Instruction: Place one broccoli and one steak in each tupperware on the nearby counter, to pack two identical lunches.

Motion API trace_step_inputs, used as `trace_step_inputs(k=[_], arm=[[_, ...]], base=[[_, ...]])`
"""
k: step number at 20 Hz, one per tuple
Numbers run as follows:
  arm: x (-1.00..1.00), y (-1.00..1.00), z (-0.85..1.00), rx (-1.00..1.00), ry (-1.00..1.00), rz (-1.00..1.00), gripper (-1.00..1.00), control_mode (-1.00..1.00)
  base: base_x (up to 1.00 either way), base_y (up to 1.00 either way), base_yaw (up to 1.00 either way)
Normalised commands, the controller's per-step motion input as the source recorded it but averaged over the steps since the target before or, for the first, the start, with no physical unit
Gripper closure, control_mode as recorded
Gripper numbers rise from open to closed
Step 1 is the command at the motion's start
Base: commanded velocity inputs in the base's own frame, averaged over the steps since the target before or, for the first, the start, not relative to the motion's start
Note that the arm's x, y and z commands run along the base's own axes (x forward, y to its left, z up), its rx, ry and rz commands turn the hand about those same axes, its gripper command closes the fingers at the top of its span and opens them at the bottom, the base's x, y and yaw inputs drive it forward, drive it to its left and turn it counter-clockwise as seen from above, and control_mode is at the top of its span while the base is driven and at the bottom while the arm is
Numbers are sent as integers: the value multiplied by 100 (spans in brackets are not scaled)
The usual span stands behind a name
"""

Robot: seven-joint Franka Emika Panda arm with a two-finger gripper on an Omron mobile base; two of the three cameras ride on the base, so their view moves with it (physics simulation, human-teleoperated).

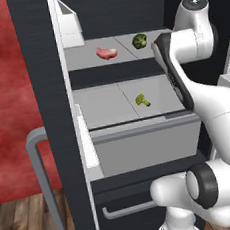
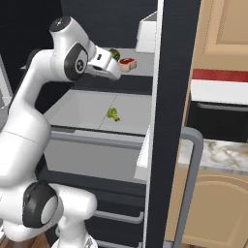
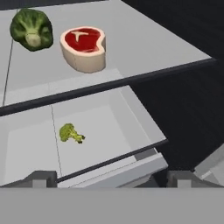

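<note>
Item one, nearest you: the two-finger gripper [image 3: 112,178], jaws spread wide and holding nothing, its dark fingertips [image 3: 41,178] at the bottom of the hand view, poised at the open fridge.

Item two, just below and ahead of the gripper: the lower grey fridge shelf [image 3: 26,144], carrying one small yellow-green broccoli floret [image 3: 70,133], which lies alone near the shelf's middle, clear of the fingertips. You see the same floret in the left base view [image 1: 142,100] and the right base view [image 2: 114,114].

Item three, farther beyond the gripper: the upper grey fridge shelf [image 3: 144,48]. On it you have a raw red steak with a pale fat rim [image 3: 84,47], lying flat, and just beside it a larger dark green broccoli head [image 3: 31,28], apart from the steak.

Item four, well off to the gripper's right past the dark fridge door edge [image 2: 160,121]: the white marble-look table [image 2: 218,155] with grey-brown veins, over light wooden cabinets.
</note>
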Motion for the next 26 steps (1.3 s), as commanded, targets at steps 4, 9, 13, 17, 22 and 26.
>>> trace_step_inputs(k=[4,9,13,17,22,26], arm=[[34,-6,0,0,-9,0,-100,-100],[40,-26,0,0,-1,0,-100,-100],[42,-32,0,0,0,1,-100,-100],[38,-5,0,0,2,7,-100,-100],[42,0,-1,0,5,12,-100,-100],[48,-1,-6,0,4,13,-100,-100]], base=[[0,0,0],[0,0,0],[0,0,0],[0,0,0],[0,0,0],[0,0,0]])
